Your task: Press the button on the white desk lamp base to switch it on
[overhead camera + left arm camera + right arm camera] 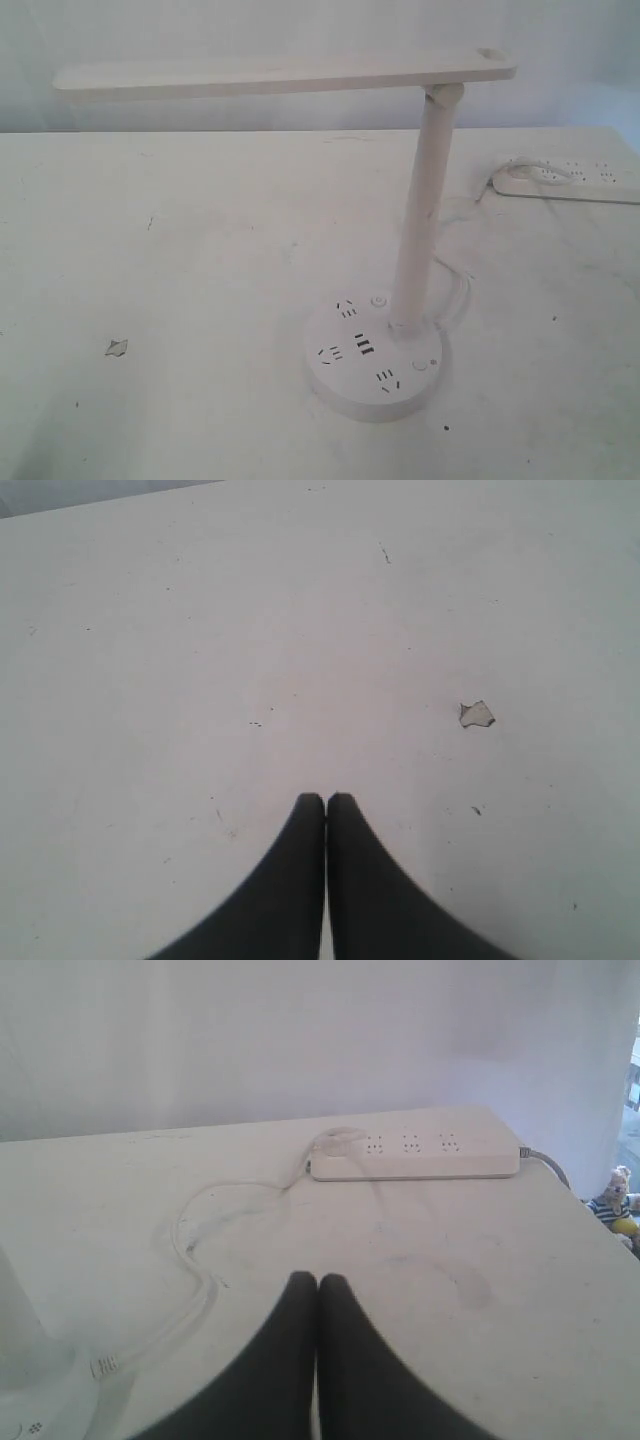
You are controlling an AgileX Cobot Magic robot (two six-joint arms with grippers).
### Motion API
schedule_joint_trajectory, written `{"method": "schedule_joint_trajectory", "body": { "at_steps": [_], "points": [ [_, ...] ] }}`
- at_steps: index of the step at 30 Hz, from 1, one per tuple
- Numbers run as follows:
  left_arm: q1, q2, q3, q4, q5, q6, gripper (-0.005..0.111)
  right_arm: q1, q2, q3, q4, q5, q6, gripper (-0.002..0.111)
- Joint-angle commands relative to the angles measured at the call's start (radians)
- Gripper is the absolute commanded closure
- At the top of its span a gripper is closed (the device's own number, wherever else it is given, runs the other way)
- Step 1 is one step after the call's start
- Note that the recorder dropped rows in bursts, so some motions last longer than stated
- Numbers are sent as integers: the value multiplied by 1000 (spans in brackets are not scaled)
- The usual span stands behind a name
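Observation:
The white desk lamp [425, 210] stands on the table right of centre, its flat bar head [280, 76] reaching left from the tilted pole. Its round lamp base [345, 375] shows socket holes, USB slots and two small round buttons, one at the back [378, 300] and one at the front right [419, 365]. No gripper appears in the exterior view. My left gripper [325, 798] is shut over bare table, with nothing held. My right gripper [317, 1279] is shut too, and an edge of the lamp base [30, 1415] shows at that view's corner.
A long white power strip [568, 181] lies at the table's back right, also seen as the power strip [415, 1155] in the right wrist view. The lamp's white cord [190, 1250] snakes from it toward the base. A small paper scrap [117, 347] lies on the left; the table edge [590, 1230] is near the strip.

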Motion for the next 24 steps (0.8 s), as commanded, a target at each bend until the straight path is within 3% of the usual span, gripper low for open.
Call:
{"method": "schedule_joint_trajectory", "body": {
  "at_steps": [1,8,17,20,24],
  "points": [
    [0,-3,2,-2,0,0,107,1,-6,2,0,-32,2,108],
    [0,-3,2,-2,0,0,107,1,-6,2,0,-59,2,108],
    [0,-3,2,-2,0,0,107,1,-6,2,3,-365,102,108],
    [0,-3,2,-2,0,0,107,1,-6,2,3,-448,259,108],
    [0,-3,2,-2,0,0,107,1,-6,2,3,-809,464,108]
  ]
}}
